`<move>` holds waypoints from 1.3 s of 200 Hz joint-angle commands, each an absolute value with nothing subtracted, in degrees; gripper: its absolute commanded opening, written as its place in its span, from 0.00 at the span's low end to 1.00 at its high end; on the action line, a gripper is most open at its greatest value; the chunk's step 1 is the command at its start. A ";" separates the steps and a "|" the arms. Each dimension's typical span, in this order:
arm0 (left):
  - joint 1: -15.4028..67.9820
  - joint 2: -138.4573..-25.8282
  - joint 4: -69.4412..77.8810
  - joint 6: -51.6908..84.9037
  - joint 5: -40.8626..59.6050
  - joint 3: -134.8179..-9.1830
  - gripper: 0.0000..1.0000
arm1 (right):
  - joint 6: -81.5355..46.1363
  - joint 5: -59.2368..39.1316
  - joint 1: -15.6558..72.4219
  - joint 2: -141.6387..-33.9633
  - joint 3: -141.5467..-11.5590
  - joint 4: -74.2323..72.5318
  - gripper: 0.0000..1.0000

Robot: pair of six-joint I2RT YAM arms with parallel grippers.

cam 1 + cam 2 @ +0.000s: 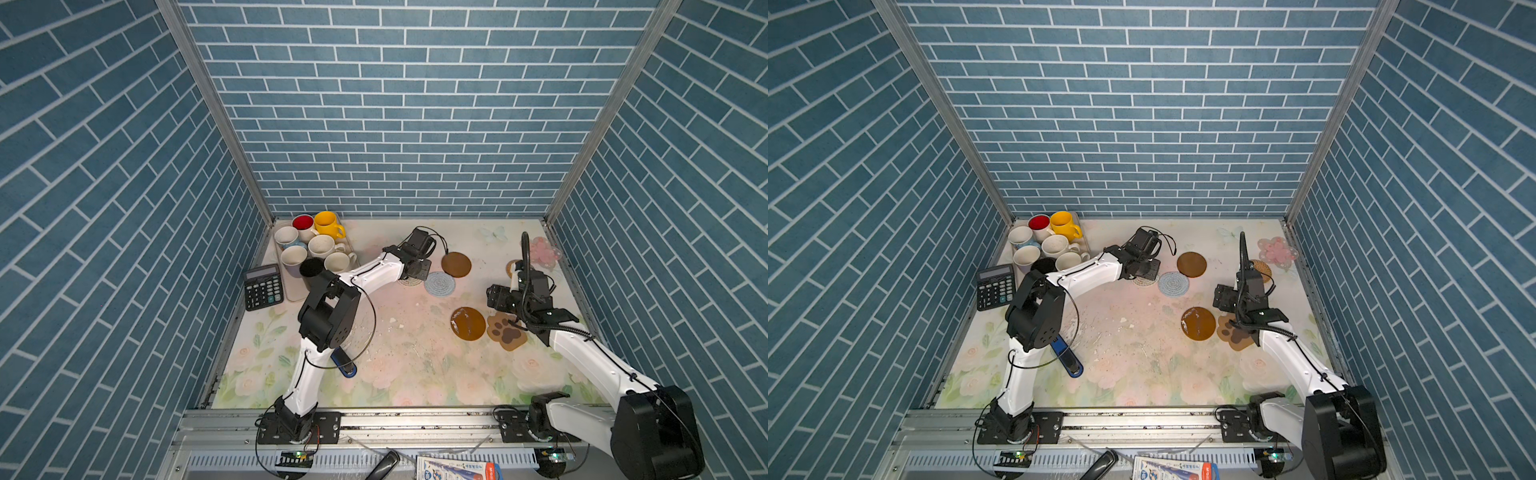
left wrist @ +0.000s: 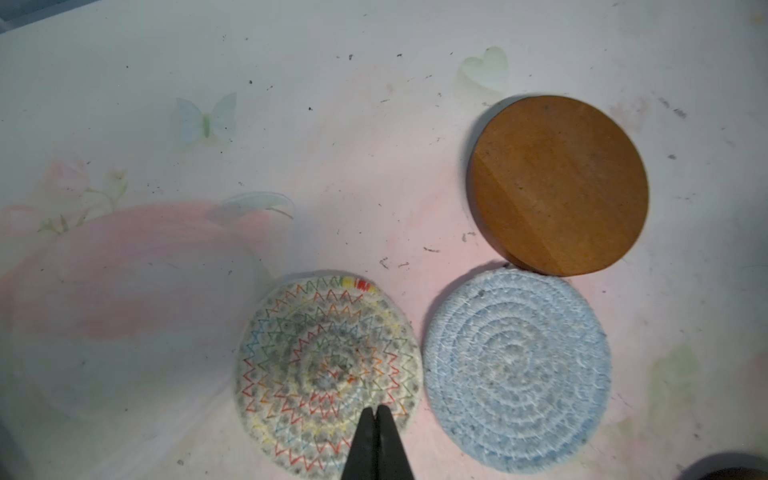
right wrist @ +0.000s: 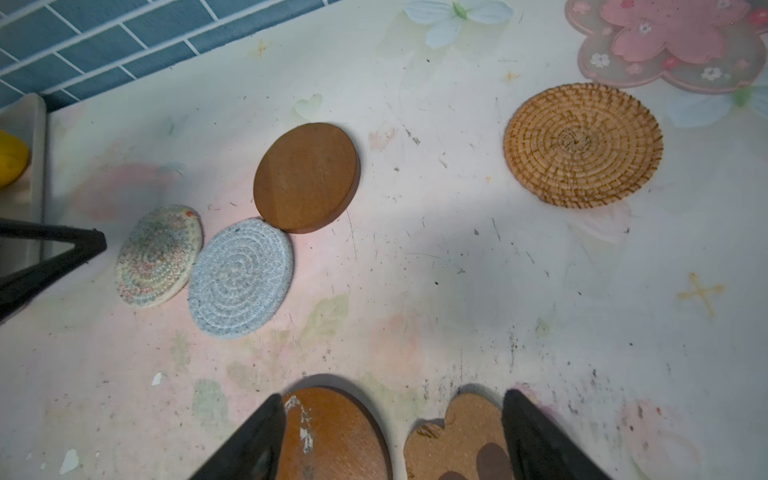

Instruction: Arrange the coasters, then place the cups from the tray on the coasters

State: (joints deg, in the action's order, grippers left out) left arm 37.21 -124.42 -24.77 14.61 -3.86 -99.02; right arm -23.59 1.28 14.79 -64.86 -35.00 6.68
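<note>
My left gripper is shut, its tips pinched together on nothing above the white woven coaster, which lies flat on the mat. Beside it lie the light blue woven coaster and a brown disc. My right gripper is open above the gap between the other brown disc and the paw-shaped coaster, holding nothing. The rattan coaster and pink flower coaster lie beyond. Several cups, including the yellow and the black, stand in the tray.
A black calculator lies just left of the tray. A blue-handled tool rests on the mat under the left arm. Blue brick walls close in the back and both sides.
</note>
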 commanded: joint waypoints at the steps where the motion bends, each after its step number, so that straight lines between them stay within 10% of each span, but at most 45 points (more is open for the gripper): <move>1: 35.55 -125.65 -27.58 15.93 -1.90 -100.41 0.00 | -25.20 3.54 15.63 -64.00 -33.77 2.79 0.82; 260: 32.59 -157.26 -46.91 19.20 -5.97 -146.02 0.00 | -29.52 7.65 20.49 -64.11 -33.09 -0.48 0.81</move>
